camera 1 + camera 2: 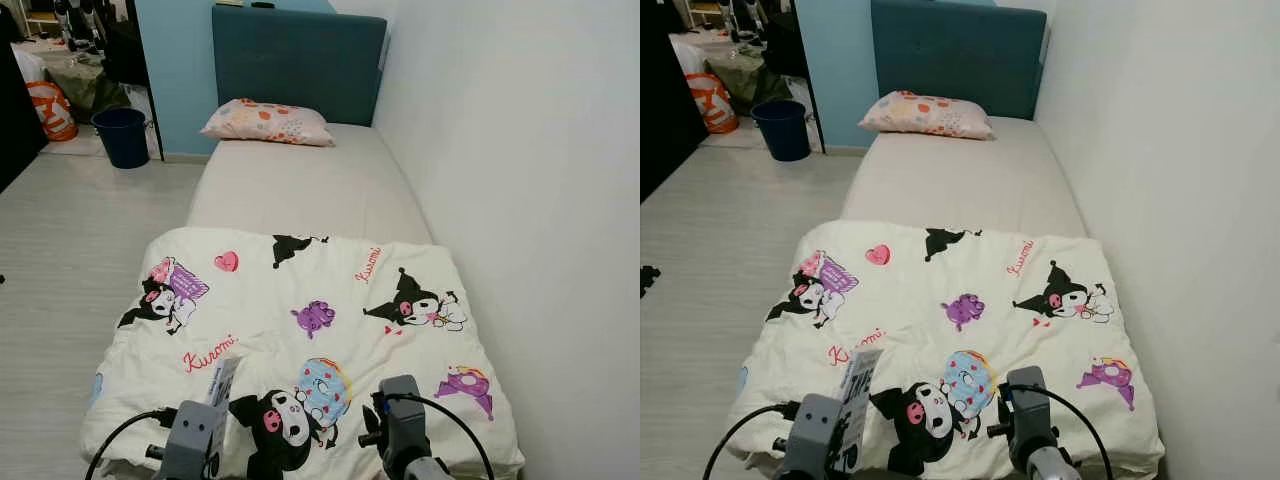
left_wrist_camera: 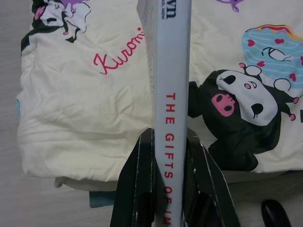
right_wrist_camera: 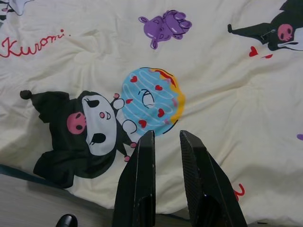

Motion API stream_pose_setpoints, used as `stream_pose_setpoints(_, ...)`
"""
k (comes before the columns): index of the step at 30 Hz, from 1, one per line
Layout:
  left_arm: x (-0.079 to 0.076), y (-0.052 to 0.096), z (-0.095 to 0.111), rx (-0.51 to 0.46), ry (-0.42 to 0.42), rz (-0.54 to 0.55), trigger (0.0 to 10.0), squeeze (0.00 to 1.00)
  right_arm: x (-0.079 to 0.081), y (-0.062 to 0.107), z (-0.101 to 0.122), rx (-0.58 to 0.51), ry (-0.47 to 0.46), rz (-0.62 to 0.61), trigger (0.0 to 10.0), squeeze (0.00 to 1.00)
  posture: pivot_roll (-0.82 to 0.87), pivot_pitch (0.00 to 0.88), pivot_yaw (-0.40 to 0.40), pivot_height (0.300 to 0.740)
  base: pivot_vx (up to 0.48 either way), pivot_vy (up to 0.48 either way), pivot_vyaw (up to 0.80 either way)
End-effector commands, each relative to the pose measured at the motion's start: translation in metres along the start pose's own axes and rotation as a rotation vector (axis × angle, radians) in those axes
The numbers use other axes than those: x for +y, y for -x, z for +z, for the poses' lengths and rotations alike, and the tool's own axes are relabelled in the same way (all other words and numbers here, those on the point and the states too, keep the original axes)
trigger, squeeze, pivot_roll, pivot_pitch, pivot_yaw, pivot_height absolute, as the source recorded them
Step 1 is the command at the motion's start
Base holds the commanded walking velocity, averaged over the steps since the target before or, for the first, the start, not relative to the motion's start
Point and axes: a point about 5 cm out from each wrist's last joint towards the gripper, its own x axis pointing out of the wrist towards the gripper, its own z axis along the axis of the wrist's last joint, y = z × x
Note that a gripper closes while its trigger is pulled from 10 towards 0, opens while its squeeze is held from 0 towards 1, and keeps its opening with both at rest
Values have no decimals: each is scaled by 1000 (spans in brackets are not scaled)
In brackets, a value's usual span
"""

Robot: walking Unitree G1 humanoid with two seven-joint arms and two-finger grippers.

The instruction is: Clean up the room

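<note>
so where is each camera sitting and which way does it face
Left eye view: on the head, looking forward and down over the bed and quilt; both wrists show at the bottom.
Right eye view: the head's other eye, same scene.
Left wrist view: on the left arm, looking along the left gripper, shut on a book, above the quilt's edge.
Right wrist view: on the right arm, looking along the open right gripper at the quilt.
Both wrist views share the quilt's doughnut print.
</note>
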Motion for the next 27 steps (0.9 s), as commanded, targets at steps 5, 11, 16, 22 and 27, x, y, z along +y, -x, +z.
stream_pose_setpoints(5,0,3,-1,1,30,9,10000,0,-8,8,-14,57,-61,-38,10000,0,34,127,-77,728,0,0,0)
stream_pose_setpoints(11,1,3,-2,4,27,9,10000,0,-6,7,-16,81,-68,-43,10000,0,35,120,-77,728,0,0,0)
stream_pose_setpoints(16,0,2,-3,23,34,0,10000,0,-4,6,-14,58,-83,-49,10000,0,36,113,-75,728,0,0,0)
stream_pose_setpoints(22,-3,2,-5,36,20,-21,10000,0,-5,6,-14,46,-69,-63,10000,0,32,108,-75,728,0,0,0)
stream_pose_setpoints(27,-6,2,-6,34,14,-36,10000,0,-7,8,-17,69,-67,-62,10000,0,32,106,-77,728,0,0,0)
